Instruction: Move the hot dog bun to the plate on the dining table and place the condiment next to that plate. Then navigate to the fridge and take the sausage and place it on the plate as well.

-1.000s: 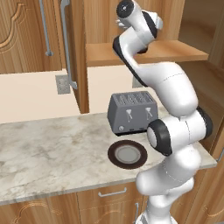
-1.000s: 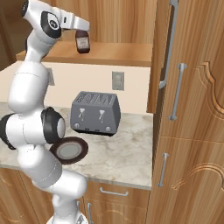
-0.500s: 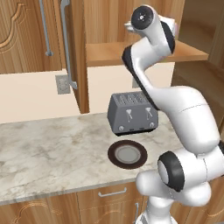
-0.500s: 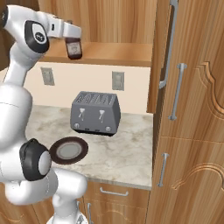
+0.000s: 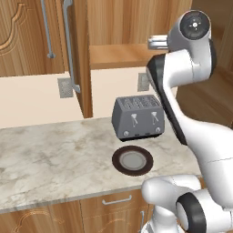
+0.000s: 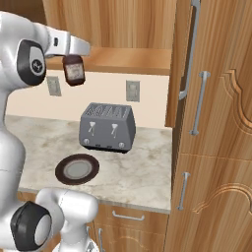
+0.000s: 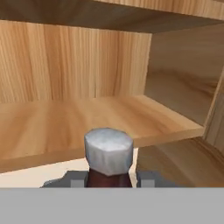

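My gripper (image 6: pixel 73 59) is shut on the condiment (image 6: pixel 74 70), a small dark reddish-brown bottle with a pale label. It hangs high in the air, just in front of a wooden shelf (image 6: pixel 123 58). In the hand view the bottle's pale cap (image 7: pixel 108 151) stands between my fingertips (image 7: pixel 75 178), with the shelf board (image 7: pixel 87 118) right behind it. Far below, a round dark plate (image 6: pixel 77 169) with a grey centre lies bare on the marble counter (image 6: pixel 133 172). The plate (image 5: pixel 132 160) sits just in front of a toaster.
A grey four-slot toaster (image 5: pixel 138 117) (image 6: pixel 107 127) stands against the wall behind the plate. Tall wooden cabinet doors (image 6: pixel 211 123) with long handles close off the right side. Another wooden cabinet (image 5: pixel 41 50) rises at the left. The counter's left part (image 5: pixel 50 154) holds nothing.
The arm has drawn back from the shelf with the bottle still gripped. In the right base view the bottle has moved left and down, away from the upper shelf area. The plate and toaster have stayed put.
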Tool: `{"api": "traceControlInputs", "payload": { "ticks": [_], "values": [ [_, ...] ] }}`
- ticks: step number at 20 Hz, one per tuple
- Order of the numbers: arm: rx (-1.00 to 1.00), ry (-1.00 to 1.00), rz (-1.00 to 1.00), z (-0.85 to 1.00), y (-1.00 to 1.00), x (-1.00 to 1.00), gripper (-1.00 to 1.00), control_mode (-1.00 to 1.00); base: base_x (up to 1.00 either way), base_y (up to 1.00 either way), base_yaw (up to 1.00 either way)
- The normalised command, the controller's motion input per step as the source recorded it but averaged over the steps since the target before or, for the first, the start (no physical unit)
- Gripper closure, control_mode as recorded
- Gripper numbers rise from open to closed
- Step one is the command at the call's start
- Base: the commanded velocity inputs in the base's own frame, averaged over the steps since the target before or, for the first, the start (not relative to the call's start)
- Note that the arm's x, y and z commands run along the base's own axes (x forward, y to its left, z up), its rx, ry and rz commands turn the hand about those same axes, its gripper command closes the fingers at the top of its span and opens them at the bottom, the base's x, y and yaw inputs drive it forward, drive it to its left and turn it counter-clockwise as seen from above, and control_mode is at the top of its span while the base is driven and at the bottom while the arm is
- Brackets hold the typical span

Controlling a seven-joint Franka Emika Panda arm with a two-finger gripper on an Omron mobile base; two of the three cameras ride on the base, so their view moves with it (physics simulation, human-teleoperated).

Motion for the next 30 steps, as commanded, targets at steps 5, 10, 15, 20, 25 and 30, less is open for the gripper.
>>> {"api": "traceControlInputs", "payload": {
  "ticks": [5, 10, 15, 20, 25, 30],
  "values": [
    [0.00, 0.17, 0.14, -0.14, 0.00, -0.88, 1.00, -1.00, 0.00, 0.00, 0.00],
    [0.00, 0.16, 0.08, -0.55, 0.01, -0.46, 1.00, -1.00, 0.00, 0.00, 0.00],
    [0.00, 0.04, 0.01, -0.15, 0.00, -0.08, 1.00, 1.00, -0.77, 0.00, 0.05],
    [0.00, 0.00, 0.00, 0.00, 0.00, 0.00, 1.00, 1.00, -0.86, 0.00, 0.52],
    [0.00, 0.00, 0.00, 0.00, 0.00, 0.00, 1.00, 1.00, -0.20, 0.00, 0.93],
    [0.00, 0.00, 0.00, 0.00, 0.00, 0.00, 1.00, 1.00, -0.12, 0.11, 0.90]
  ]
}}
